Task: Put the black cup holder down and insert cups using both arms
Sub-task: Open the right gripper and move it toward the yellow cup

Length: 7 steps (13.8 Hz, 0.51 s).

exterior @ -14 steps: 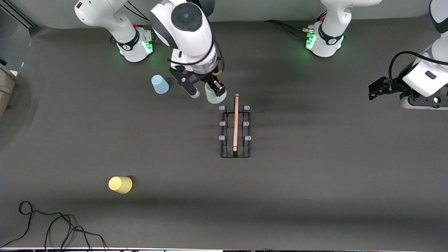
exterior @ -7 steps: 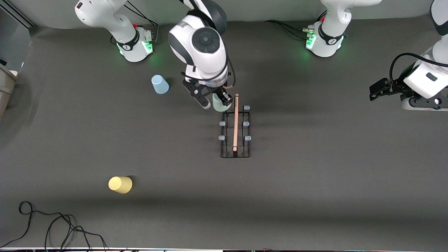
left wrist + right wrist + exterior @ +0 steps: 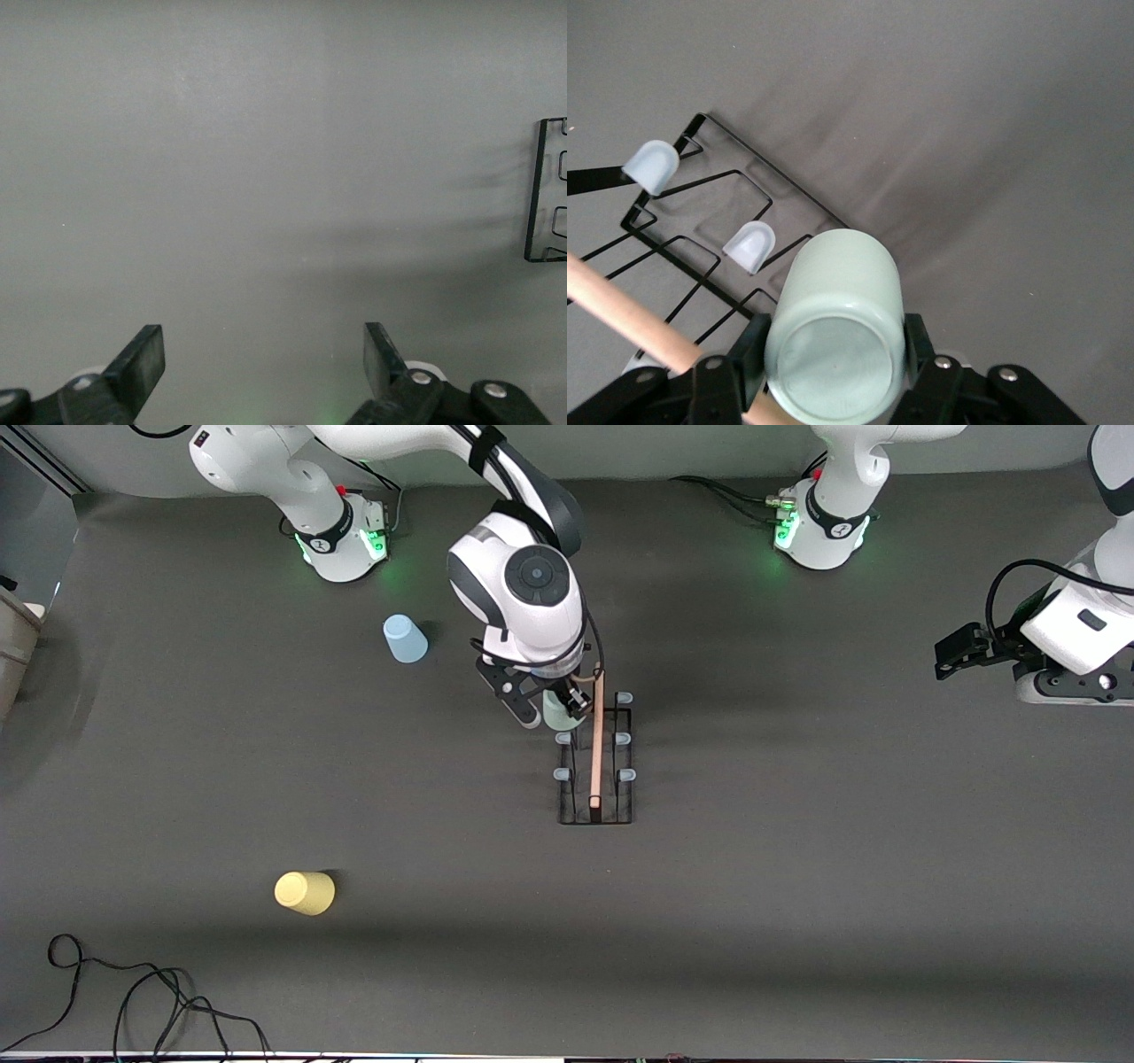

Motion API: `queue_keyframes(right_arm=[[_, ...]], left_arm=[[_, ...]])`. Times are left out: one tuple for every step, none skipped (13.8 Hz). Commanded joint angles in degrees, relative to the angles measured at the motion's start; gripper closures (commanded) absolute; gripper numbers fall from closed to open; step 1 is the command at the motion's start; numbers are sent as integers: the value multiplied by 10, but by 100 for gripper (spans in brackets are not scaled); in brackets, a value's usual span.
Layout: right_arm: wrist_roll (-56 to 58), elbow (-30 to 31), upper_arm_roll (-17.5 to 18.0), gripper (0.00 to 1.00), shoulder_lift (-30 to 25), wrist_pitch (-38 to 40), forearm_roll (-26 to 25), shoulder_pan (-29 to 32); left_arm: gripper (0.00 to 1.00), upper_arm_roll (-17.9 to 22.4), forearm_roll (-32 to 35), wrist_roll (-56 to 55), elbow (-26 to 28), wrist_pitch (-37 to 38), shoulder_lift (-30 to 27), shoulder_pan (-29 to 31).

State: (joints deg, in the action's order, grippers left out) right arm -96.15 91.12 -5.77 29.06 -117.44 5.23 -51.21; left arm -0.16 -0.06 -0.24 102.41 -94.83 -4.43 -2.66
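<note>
Mint cup [image 3: 837,332] hangs upside down in the right end effector [image 3: 556,707], fingers clamped on its sides near the base, over the rack's peg row at the end nearest the robot bases, on the right arm's side of the handle. Looks like light, thin plastic, smooth and tapered; probably slips if pinched loosely and flexes if squeezed hard, so the mid-wall pinch seems sensible. Black cup holder [image 3: 596,812] stands mid-counter: thin stiff black wire bent into a rectangular frame with looped cells, a pale wooden rod handle [image 3: 597,744] along its length, rounded pale-blue caps [image 3: 750,245] on the pegs. Likely light enough to skid if a cup is pushed sideways onto a peg. Blue cup [image 3: 404,638] sits inverted on the counter, toward the right arm's end from the rack and farther from the front camera than its middle. Yellow cup [image 3: 306,893] stands upside down, nearer the front camera than the rack, well apart from it. Counter [image 3: 797,921] is matte dark grey, faintly textured. Left end effector [image 3: 264,372] waits with fingers spread wide, holding nothing, over bare counter toward the left arm's end from the rack. Black cable [image 3: 133,1001] loops at the counter's front edge.
</note>
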Motion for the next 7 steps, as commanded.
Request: queue_keyframes(right_arm=[[-22,2,-6,89,19,-27,-8,-7],[-23,1,-6,22,20,-27,-8,-5],[-23,-1,-6,0,17,-23,-8,-3],[-20,-4,-6,0,12,-22,-8,0],[-18,-8,-8,0,2,-10,-8,1],[-15,-27,-11,0,-7,23,-8,1],[-11,-57,-20,0,-8,67,-8,2]], left_arm=[[0,-1,7,9,6,2,-6,2],[0,-1,7,9,6,2,-6,2],[0,-1,7,9,7,2,-6,2],[0,-1,7,9,7,2,-6,2],[0,-1,7,9,8,3,-6,2],[0,-2,7,9,8,3,-6,2],[0,-1,7,9,8,1,-6,2]])
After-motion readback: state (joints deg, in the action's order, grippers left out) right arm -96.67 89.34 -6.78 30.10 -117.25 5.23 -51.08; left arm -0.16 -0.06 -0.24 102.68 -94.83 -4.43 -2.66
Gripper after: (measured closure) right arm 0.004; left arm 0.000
